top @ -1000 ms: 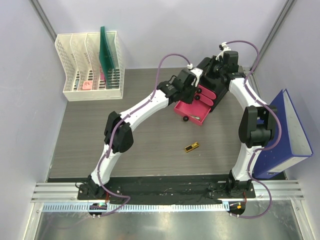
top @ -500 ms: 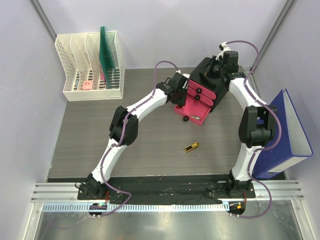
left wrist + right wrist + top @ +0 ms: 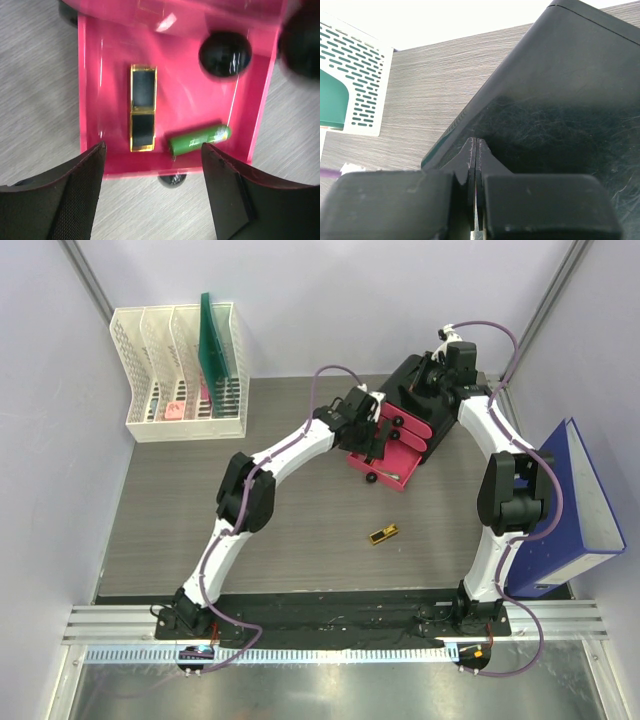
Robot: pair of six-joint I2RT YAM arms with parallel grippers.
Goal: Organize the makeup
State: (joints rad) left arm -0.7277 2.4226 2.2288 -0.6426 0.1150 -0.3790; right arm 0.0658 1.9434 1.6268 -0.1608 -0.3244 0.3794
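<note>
The fingers (image 3: 75,195) of the left gripper (image 3: 152,150) are spread wide. Nothing is held between them and nothing is touched. They are held above the front edge of an open pink plastic drawer (image 3: 90,100), one finger to each side of its contents.

Two task items are seen in the drawer. A rectangular gold-and-black stick (image 3: 142,107) lies parallel to the left wall, its near end close to the front edge. A slim green tube (image 3: 199,139) lies tilted along the front edge, just beside the stick; contact between them cannot be confirmed. The black round knob of the drawer above is seen towards the rear right corner, apart from both.

The fingers (image 3: 470,155) of the right gripper (image 3: 476,150) are pressed together with nothing pinched between them. Their tips are set at the top face of the black box (image 3: 560,100). Whether they bear on it cannot be told.

In the overhead view the left gripper (image 3: 372,435) is over the drawer (image 3: 385,465), which projects from the box (image 3: 410,375) near the far right corner of the grey wood-grain table (image 3: 200,500). The right gripper (image 3: 437,380) is on the box top. A second gold-and-black stick (image 3: 383,534) lies alone on the table, between the drawer and the near edge.
</note>
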